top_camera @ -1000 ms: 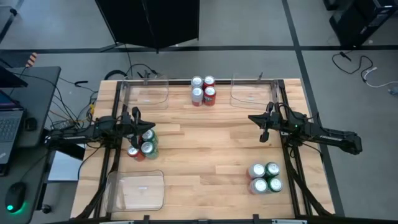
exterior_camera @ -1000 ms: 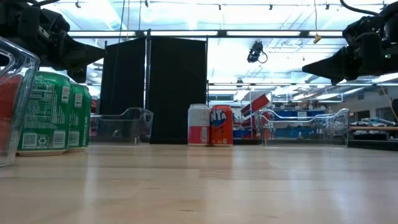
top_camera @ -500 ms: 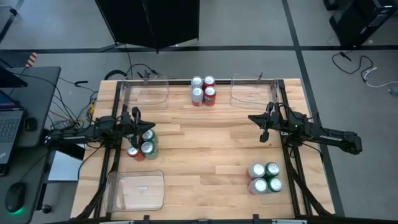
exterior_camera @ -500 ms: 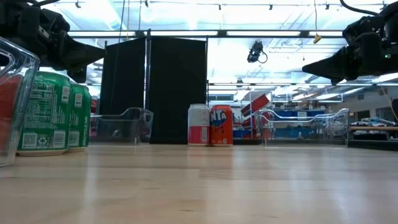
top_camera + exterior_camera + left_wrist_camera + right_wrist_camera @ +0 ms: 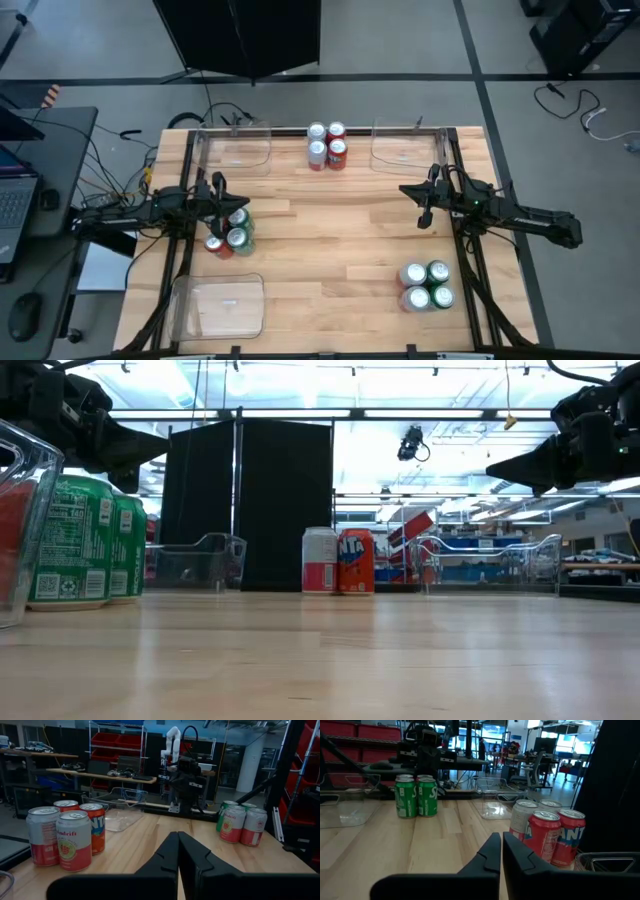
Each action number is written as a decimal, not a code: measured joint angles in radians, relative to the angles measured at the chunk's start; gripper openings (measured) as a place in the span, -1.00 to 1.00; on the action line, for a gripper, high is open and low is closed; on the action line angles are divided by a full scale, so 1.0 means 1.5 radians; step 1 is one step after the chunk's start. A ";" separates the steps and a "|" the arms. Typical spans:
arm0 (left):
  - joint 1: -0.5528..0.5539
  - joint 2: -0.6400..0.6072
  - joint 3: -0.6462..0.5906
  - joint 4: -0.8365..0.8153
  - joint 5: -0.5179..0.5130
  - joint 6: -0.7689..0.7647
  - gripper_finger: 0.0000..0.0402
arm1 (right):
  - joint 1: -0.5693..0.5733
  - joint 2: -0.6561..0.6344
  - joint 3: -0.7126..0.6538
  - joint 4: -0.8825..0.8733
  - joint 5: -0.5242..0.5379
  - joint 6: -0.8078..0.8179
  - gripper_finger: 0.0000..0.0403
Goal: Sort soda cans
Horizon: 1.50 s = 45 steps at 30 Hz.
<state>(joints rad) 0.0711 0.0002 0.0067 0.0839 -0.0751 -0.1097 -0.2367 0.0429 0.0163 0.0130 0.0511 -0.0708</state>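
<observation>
The soda cans stand upright in three clusters. Silver-white and red ones [image 5: 325, 145] are at the far middle, also in the low view [image 5: 338, 561]. Green and red ones [image 5: 230, 231] are at the left. Green and silver-white ones [image 5: 427, 285] are near right. My left gripper [image 5: 226, 203] hovers shut above the left cluster, its fingers closed together in its wrist view [image 5: 178, 839]. My right gripper [image 5: 405, 190] hovers shut over the right side of the table, closed in its wrist view [image 5: 501, 840]. Neither touches a can.
Three clear plastic trays sit on the wooden table: far left [image 5: 237, 150], far right [image 5: 403, 150] and near left [image 5: 218, 305]. The near-left tray's wall [image 5: 18, 520] fills the low view's left edge. The table's middle is bare wood. A desk with cables stands left of the table.
</observation>
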 joint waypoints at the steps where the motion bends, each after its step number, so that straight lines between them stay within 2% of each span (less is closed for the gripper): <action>1: 0.000 0.000 0.000 0.000 0.000 0.000 -0.96 | 0.000 0.000 0.000 0.000 0.000 0.000 -0.97; 9: 0.000 0.000 0.000 0.003 0.000 0.000 -0.96 | 0.000 0.000 0.000 0.000 0.000 0.000 -0.96; 17: 0.000 0.000 0.000 0.062 -0.013 0.001 -0.96 | 0.000 0.000 0.000 0.000 0.000 0.000 -0.98; 25: 0.000 0.014 0.000 0.095 -0.036 -0.052 -0.96 | 0.000 0.000 0.000 0.000 0.000 0.000 -0.96; 29: 0.001 0.066 0.006 0.070 -0.053 -0.080 -0.96 | 0.000 0.000 0.000 0.000 0.000 0.000 -0.98; 39: 0.001 0.234 0.009 0.131 -0.065 -0.122 -0.96 | 0.000 0.000 0.000 0.000 0.000 0.000 -0.97; 45: 0.035 0.307 0.044 0.120 -0.067 -0.125 -0.96 | 0.000 0.000 0.000 0.000 0.000 0.000 -0.98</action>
<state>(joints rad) 0.1231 0.4609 0.0721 0.2638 -0.1761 -0.2978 -0.2367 0.0429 0.0162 0.0132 0.0509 -0.0709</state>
